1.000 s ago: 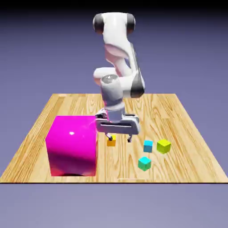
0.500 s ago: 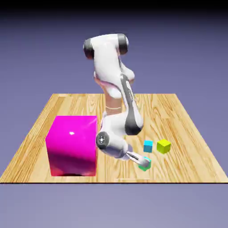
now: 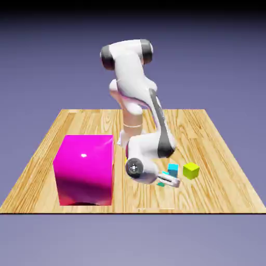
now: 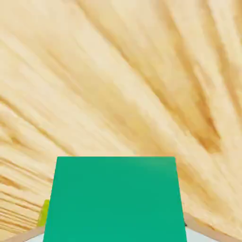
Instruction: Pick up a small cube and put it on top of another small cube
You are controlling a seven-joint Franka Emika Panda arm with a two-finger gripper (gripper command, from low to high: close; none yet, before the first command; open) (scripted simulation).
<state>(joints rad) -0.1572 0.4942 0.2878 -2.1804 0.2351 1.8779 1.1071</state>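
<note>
No legible txt, nos., logos or signs in either view.

Exterior view: block on the counter, at left. Mostly hidden cube just right of it, partly behind the arm. Held cube between the end effector fingertips, in front of the middle cube. Rightmost cube just right of the middle one, both on the counter.
</note>
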